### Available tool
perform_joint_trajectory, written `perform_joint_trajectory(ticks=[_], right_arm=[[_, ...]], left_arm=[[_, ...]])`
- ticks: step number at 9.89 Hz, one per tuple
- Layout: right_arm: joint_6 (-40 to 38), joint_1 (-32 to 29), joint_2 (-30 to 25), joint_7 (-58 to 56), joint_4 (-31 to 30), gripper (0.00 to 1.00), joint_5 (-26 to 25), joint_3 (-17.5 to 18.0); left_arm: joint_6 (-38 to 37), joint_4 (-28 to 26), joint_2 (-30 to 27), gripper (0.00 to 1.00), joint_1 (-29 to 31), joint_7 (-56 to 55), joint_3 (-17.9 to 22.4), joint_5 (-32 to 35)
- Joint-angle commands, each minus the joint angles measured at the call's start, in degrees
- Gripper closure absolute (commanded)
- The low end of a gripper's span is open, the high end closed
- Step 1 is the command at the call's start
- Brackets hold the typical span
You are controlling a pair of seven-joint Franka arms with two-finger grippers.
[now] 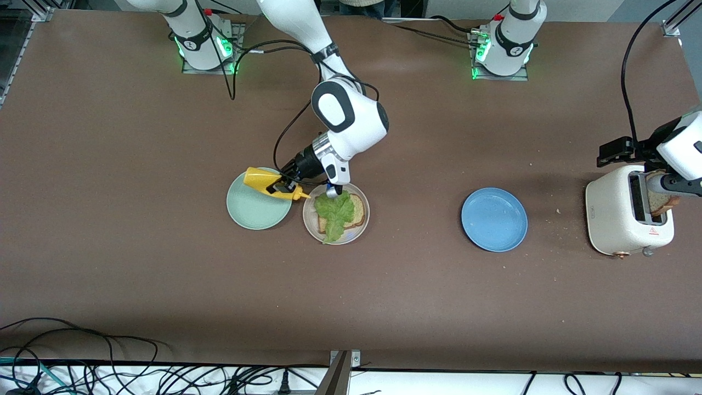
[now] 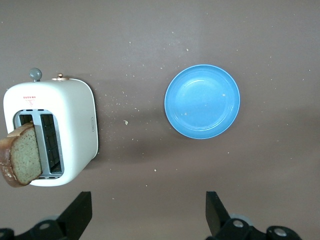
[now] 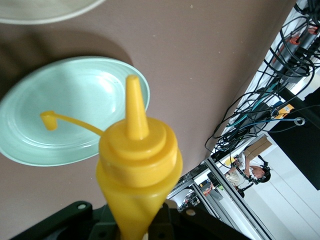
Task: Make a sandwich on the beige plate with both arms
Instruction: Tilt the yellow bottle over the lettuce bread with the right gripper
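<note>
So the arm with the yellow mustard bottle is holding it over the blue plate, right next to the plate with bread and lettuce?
Not quite: the front view shows the right gripper holding the mustard bottle over the mint-green plate, not the blue plate. It is beside the beige plate holding bread and lettuce.

Even overhead light is washing the brown table (image 1: 164, 263) w/ soft, faint shadows; darker patch is falling near the toaster (image 1: 628, 211) at 3 o'clock. Green LEDs are glowing at 12. Front view is staying sharp. Right wrist: mustard bottle (image 3: 136, 170) is blurring close-up, pale white panels showing at 4 o'clock.
</note>
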Motion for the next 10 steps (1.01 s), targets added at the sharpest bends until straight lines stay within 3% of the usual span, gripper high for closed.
perform_joint_trajectory(ticks=[1, 3, 6, 10], right_arm=[[-1.0, -2.5, -1.88, -3.41, 2.56, 1.0, 5.34, -1.18], [-1.1, -2.78, -2.58, -10.94, 3.55, 1.0, 13.59, -6.86], [-0.48, -2.86, -2.76, -22.71, 4.34, 1.0, 35.11, -18.99], [-1.36, -6.46, -3.81, -34.06, 3.9, 1.0, 49.89, -24.72]], left_arm=[[-0.18, 1.53, 0.7, 0.0, 0.35, 0.9, -0.21, -0.31], [-0.18, 1.44, 0.7, 0.0, 0.27, 0.9, -0.21, -0.31], [-0.18, 1.44, 0.7, 0.0, 0.27, 0.9, -0.21, -0.31], [-0.18, 1.44, 0.7, 0.0, 0.27, 0.9, -0.12, -0.31]])
